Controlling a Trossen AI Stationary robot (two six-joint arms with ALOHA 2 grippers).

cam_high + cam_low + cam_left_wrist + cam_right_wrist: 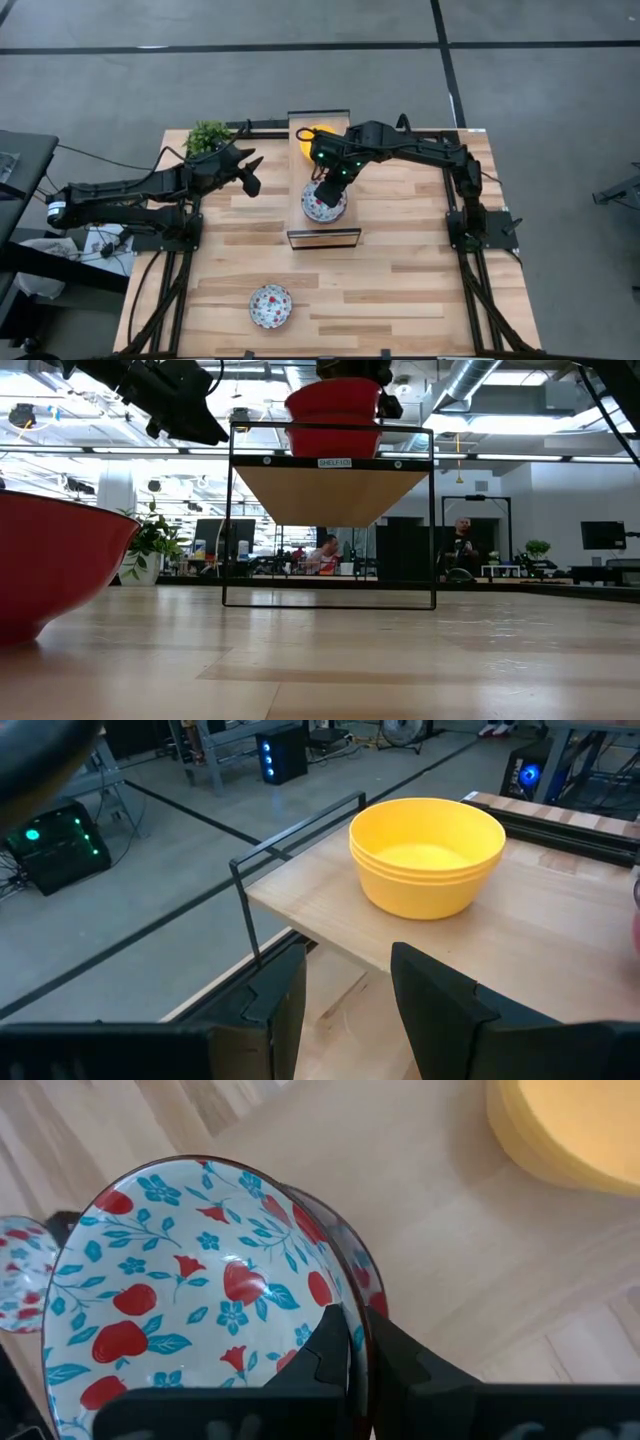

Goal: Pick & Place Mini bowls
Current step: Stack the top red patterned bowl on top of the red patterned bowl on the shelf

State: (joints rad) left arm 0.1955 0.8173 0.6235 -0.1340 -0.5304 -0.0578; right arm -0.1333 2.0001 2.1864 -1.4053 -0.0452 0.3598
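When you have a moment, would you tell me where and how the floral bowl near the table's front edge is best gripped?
Take the floral bowl by its rim, coming straight down from above with one finger inside and one outside. It sits upright and open on the table, apart from other things, and its thin wall suits a pinch.

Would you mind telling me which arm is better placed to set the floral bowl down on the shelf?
Right. The right pincer is shut on the floral bowl's rim, over another floral bowl on the shelf. The left pincer hangs open beside the shelf, holding nothing.
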